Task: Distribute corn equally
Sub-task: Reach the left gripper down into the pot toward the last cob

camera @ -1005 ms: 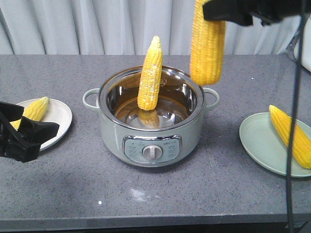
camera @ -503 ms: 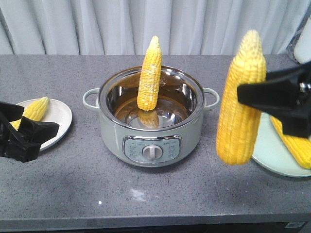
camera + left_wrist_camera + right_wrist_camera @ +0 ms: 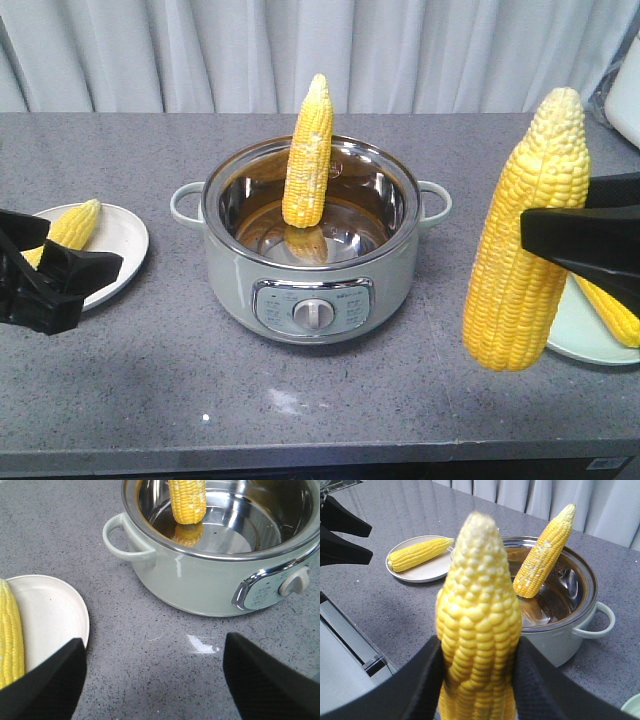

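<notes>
— So, what does the front view give us that the wrist cameras don't?

— More of the green plate. We see the right cob [image 3: 612, 308] lying on the green plate [image 3: 572, 337] at the counter's right end, partly behind the held cob [image 3: 510, 290]. The left wrist view shows none of that side.

— And the right wrist?

— The grip itself. The right gripper [image 3: 479, 665] has its black fingers [image 3: 420, 690] pressed against both sides of the held cob, which stands upright in the air, pale tip up, clear of the counter.

— The left wrist?

— We see the left gripper [image 3: 152, 640] spread wide with nothing between its fingers, over the counter near the white plate [image 3: 55, 610]. The left cob [image 3: 10, 635] lies on that plate. The pot cob [image 3: 187, 500] leans inside the pot [image 3: 200, 585], base on the steel bottom; from the front its tip rises above the back rim, with whitish patches.

— The surface?

— A grey speckled counter [image 3: 150, 400], with a small pale smear in front of the pot and a pale curtain [image 3: 200, 50] behind.

— Room to move?

— We have open counter on either side of the pot and along the front edge. The green plate runs past the frame's right edge.
</notes>
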You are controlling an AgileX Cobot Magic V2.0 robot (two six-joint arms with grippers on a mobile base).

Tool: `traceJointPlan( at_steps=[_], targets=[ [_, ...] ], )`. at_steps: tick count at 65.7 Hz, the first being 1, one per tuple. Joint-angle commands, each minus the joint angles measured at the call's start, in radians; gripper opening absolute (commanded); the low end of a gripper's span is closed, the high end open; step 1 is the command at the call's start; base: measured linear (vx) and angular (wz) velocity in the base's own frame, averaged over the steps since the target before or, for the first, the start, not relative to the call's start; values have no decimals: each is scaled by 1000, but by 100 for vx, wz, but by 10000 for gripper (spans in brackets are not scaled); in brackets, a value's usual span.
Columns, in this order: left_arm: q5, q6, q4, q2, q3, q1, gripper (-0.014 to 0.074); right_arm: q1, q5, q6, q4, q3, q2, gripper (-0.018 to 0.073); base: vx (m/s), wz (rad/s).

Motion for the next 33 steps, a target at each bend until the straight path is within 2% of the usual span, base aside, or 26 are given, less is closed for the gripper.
traceJointPlan(
  at_steps=[1,10,19,33],
  targets=[
    [-60,-11,-22,-16,-28,-3,538,-5,-52,-12,36,-24,-4,195,0,0],
    [-104,-10,-25,8,-51,-3,538,-5,-52,-12,36,-24,-4,195,0,0],
    [-78,18,-37,70,-141,-3,542,-5,-52,-12,36,-24,-4,195,0,0],
    [-3,175,-214,193,-304,-6,593,-5,-52,-12,36,-24,-4,195,0,0]
  ],
)
